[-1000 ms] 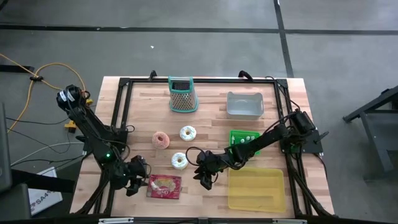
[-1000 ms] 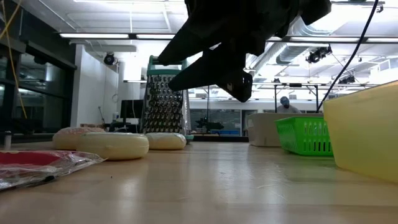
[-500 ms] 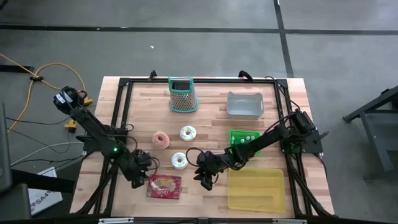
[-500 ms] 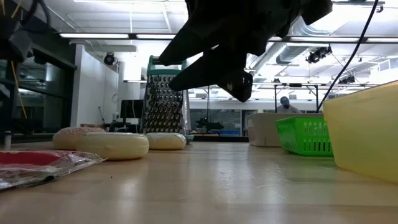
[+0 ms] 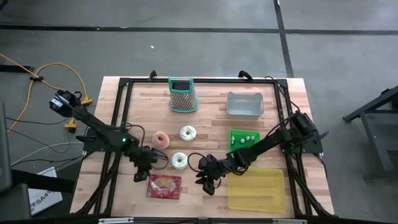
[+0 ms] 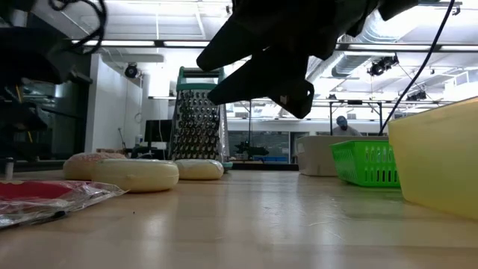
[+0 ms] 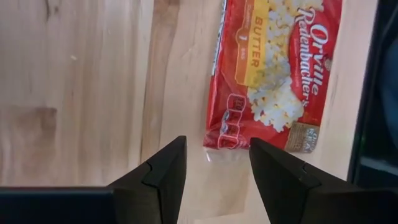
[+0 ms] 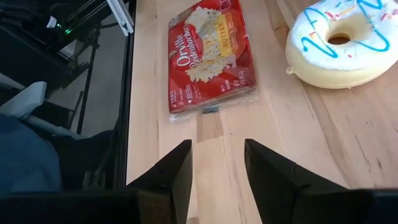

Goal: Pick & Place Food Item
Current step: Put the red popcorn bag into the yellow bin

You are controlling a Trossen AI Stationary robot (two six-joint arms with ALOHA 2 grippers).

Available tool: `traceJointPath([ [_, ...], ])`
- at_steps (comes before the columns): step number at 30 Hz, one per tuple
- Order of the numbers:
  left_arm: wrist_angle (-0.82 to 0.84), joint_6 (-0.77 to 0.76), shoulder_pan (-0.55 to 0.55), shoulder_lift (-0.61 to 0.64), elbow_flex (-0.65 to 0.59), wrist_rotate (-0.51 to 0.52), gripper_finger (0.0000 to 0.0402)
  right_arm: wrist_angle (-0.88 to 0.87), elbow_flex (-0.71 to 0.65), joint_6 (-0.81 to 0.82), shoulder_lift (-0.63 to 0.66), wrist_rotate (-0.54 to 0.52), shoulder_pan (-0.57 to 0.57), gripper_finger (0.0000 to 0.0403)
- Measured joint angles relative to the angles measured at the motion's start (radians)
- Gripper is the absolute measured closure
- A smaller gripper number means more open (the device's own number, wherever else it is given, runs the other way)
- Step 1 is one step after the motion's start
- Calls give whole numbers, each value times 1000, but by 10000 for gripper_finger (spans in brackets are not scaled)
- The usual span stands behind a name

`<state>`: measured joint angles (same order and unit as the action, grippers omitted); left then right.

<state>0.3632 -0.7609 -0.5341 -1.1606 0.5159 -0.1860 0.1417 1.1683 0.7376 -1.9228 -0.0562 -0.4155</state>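
Nothing is picked yet: the yellow bin (image 5: 257, 190) stands empty and the popcorn packet (image 5: 164, 186) lies flat on the table's near edge. The left gripper (image 5: 142, 171) hovers just beside it, fingers apart and empty; the right gripper (image 5: 207, 182), partly open, holds nothing. Counted: three bins, one grater (image 5: 182, 94), three doughnuts (image 5: 179, 160), one packet.
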Motion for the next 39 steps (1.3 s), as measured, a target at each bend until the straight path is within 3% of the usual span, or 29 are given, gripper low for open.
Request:
traceJointPath([
  [8, -90, 85, 139, 0, -64, -168, 232, 3, 0, 2, 0, -24, -22, 270],
  [16, -206, 68, 193, 0, -149, -225, 232, 4, 0, 0, 0, -24, -23, 270],
  [32, -246, -54, 105, -23, -159, -175, 232, 5, 0, -1, -1, -24, -23, 270],
  [39, -364, -63, 98, -113, -157, -228, 232, 11, 0, -1, -1, -24, -23, 270],
])
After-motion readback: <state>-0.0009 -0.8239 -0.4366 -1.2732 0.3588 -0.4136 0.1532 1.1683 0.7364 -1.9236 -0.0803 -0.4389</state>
